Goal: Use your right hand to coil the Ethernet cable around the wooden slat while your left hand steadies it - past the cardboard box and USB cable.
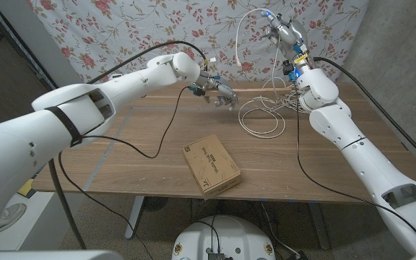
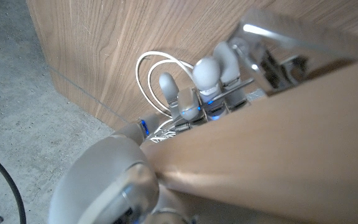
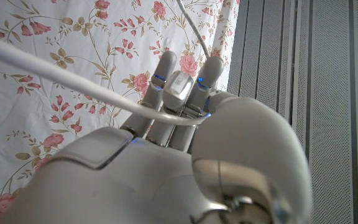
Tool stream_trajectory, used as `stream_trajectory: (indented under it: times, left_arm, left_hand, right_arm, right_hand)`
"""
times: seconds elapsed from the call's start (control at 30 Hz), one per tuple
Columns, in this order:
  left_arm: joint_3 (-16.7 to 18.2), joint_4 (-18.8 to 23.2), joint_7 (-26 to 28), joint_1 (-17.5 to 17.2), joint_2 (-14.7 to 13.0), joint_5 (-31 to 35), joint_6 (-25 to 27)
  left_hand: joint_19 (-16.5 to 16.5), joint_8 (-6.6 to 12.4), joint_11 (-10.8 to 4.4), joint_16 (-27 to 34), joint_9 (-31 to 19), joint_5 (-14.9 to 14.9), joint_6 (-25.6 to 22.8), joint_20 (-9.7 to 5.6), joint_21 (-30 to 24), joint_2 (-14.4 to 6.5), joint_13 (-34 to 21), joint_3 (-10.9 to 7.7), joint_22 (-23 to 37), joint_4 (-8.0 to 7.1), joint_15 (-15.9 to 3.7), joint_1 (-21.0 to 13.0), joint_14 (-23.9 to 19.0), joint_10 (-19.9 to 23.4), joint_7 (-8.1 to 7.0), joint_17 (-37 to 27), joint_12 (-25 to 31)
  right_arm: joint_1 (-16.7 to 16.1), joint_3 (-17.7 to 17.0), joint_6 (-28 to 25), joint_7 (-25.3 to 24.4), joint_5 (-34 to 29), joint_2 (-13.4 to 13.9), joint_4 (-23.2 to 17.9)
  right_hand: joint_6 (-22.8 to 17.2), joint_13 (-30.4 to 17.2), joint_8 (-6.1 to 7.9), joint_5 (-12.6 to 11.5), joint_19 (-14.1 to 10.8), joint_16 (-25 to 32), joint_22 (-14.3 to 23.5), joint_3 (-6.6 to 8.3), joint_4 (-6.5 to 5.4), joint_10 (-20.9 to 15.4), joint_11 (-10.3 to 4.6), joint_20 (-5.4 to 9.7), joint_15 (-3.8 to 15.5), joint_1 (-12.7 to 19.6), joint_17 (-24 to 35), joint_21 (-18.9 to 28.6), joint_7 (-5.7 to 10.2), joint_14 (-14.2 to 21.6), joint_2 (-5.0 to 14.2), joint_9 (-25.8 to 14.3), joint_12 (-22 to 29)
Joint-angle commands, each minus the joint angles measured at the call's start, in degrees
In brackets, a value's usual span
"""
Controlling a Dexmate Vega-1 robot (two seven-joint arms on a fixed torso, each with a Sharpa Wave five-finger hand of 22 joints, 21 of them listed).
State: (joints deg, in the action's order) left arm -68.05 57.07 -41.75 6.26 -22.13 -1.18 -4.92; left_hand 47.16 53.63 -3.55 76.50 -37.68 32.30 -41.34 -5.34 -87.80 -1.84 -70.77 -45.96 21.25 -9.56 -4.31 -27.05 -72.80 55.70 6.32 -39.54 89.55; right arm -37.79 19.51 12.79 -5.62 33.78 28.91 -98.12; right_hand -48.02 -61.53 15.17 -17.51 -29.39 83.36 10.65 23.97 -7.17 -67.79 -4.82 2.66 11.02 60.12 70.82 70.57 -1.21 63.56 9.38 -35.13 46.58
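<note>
- Right hand raised high above the far right part of the wooden table, in front of the floral backdrop.
- Fingers closed on the white Ethernet cable; in the right wrist view the cable crosses the palm side of the right hand and tucks in under the fingers.
- From the raised hand the cable arcs left, its end hanging free in the air; rest lies in loose loops on the far right of the tabletop, just left of the right forearm.
- Left hand at the far middle of the table, low over the surface, gripping the wooden slat.
- Left wrist view: fingers wrapped over the slat's edge, slat running along the hand and covering the palm side; white cable loops on the table just beyond the fingertips.
- Cannot tell from the head view how the slat is angled, or whether any cable turns sit on it.
- Cable loops and left hand near each other, loops just to the hand's right.
- Cardboard box flat on the near middle of the table, turned at an angle, well apart from both hands and from the loops.
- Black cable trailing from the left wrist across the table toward the near left edge.
</note>
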Motion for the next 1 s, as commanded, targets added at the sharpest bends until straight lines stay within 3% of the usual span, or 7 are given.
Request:
stream_trajectory:
  times: [0.03,0.1,0.3,0.57,0.7,0.73,1.0]
  left_arm:
    - [-1.0,-0.4,0.4,0.5,2.4,1.8,0.1]
    - [-0.7,-0.3,0.8,0.3,2.5,1.7,0.0]
    - [0.2,0.3,-0.8,-0.1,2.3,-0.1,-0.8]
    - [1.1,12.4,-2.2,-1.9,-4.6,-2.1,3.2]
    - [1.4,16.0,-2.9,-2.2,-7.0,-3.7,4.5]
    - [2.0,17.9,-3.7,-2.6,-8.5,-5.3,4.8]
    - [2.6,26.3,-4.9,-2.9,-15.4,-9.0,8.5]
  left_hand:
    - [0.2,0.32,-1.56,0.3,0.0,0.2,-0.2,-0.35,-0.2,-0.2,-0.1,-0.31,0.1,0.13,-6.04,-0.3,-6.2,1.6,0.46,-0.1,0.0]
    - [0.1,0.36,-1.55,0.1,0.0,0.2,-0.2,-0.34,-0.2,-0.1,-0.1,-0.3,0.2,0.13,-5.93,-0.3,-6.2,1.6,0.45,0.1,0.0]
    - [0.0,0.39,-1.56,0.3,0.1,0.2,-0.2,-0.35,-0.3,0.1,-0.1,-0.3,0.2,0.16,-5.95,-0.2,-6.2,1.6,0.25,-0.2,0.0]
    - [0.0,0.48,-1.61,0.2,0.2,0.4,-0.3,-0.35,-0.3,0.2,-0.1,-0.38,0.1,0.22,-5.95,-0.2,-6.1,1.5,0.32,-0.2,0.0]
    - [0.0,0.52,-1.64,0.3,0.2,0.4,-0.3,-0.33,-0.3,0.2,-0.1,-0.41,0.0,0.24,-5.98,-0.2,-6.1,1.5,0.32,-0.4,0.0]
    - [0.0,0.52,-1.71,0.4,0.2,0.4,-0.3,-0.4,-0.3,0.2,-0.1,-0.41,0.0,0.25,-6.1,-0.2,-6.1,1.5,0.33,-0.5,0.0]
    - [-0.1,0.61,-1.72,0.2,0.2,0.5,-0.2,-0.33,-0.3,0.3,-0.1,-0.47,-0.1,0.28,-6.09,-0.3,-6.1,1.5,0.31,-0.4,0.1]
  right_arm:
    - [5.0,2.2,-8.2,-3.5,2.5,-3.2,0.1]
    - [5.7,3.1,-10.3,-6.4,0.7,-3.4,-0.7]
    - [9.2,5.1,-13.2,-5.5,-0.3,-4.1,1.2]
    - [14.0,6.8,-13.5,-2.4,-2.3,-5.0,7.4]
    - [15.1,6.9,-14.0,-1.3,-2.5,-5.3,9.6]
    - [16.0,6.9,-13.8,0.3,-2.1,-5.4,12.0]
    - [18.7,7.2,-14.3,6.5,-2.2,-3.5,18.8]
  right_hand:
    - [-6.7,1.0,-0.53,0.5,-0.7,0.8,0.1,0.66,0.0,-0.7,-0.24,8.28,1.19,1.0,-0.1,0.6,-2.96,0.0,0.43,0.0,-0.9]
    - [-6.8,2.7,-0.51,0.7,-1.2,1.1,0.1,0.94,0.15,-1.3,-0.05,8.17,1.19,1.1,-0.1,0.9,-3.06,0.1,0.42,-0.1,-1.8]
    - [-7.0,5.3,-0.73,1.5,-1.9,1.6,0.0,1.68,0.35,-2.2,0.31,8.19,1.17,1.4,-0.2,1.3,-3.99,0.6,0.45,-0.1,-3.0]
    - [-6.8,5.2,-0.87,2.0,-1.6,1.7,0.0,2.24,0.58,-2.1,0.47,8.2,1.14,1.6,-0.2,1.4,-4.14,0.7,0.44,-0.4,-2.9]
    - [-6.8,5.5,-0.94,2.1,-1.6,1.7,0.0,2.36,0.52,-2.2,0.48,8.27,1.13,1.6,-0.2,1.5,-4.06,0.7,0.42,-0.4,-3.1]
    - [-6.9,5.5,-0.91,2.2,-1.4,1.7,0.0,2.43,0.51,-2.2,0.5,8.3,1.13,1.6,-0.2,1.4,-4.07,0.6,0.41,-0.5,-3.0]
    - [-7.0,5.7,-1.11,2.5,-1.0,1.7,0.0,2.69,0.52,-2.1,0.76,8.14,1.12,1.6,-0.3,1.4,-4.09,0.4,0.38,-0.2,-3.2]
